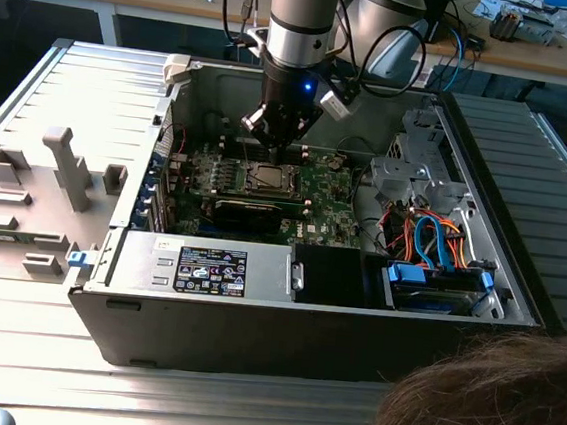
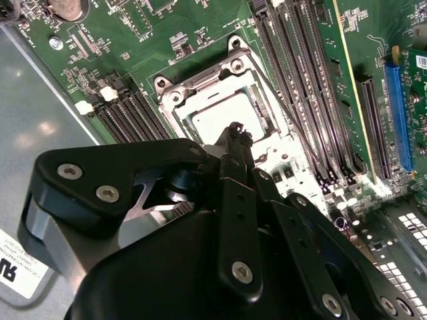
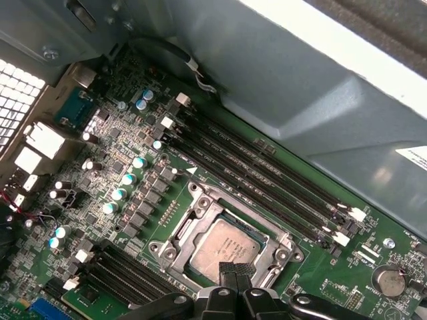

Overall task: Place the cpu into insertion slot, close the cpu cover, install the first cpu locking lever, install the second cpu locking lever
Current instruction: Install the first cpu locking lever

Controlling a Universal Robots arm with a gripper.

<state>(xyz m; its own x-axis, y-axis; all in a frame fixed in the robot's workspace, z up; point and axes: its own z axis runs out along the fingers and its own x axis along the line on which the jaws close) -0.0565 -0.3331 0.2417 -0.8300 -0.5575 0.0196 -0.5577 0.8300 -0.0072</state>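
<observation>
The cpu (image 3: 223, 248), a dull silver square chip, lies flat in the insertion slot (image 1: 269, 178) on the green board inside the open computer case. The cpu cover (image 3: 200, 215), a silvery frame, lies down around the chip's edges; both also appear in the second wrist view, cpu (image 2: 215, 117) and cover (image 2: 200, 80). My gripper (image 3: 235, 270) hangs just over the near edge of the socket, its black fingertips pressed together with nothing between them. From the exterior view the gripper (image 1: 273, 149) sits directly above the socket. I cannot make out how the locking levers stand.
Rows of narrow memory slots (image 3: 267, 180) run beside the socket. A long black card (image 1: 249, 209) lies in front of it. Case walls close in around the board, with a drive cage and cables (image 1: 432, 237) at the exterior view's right. A person's hair (image 1: 486, 403) is in the foreground.
</observation>
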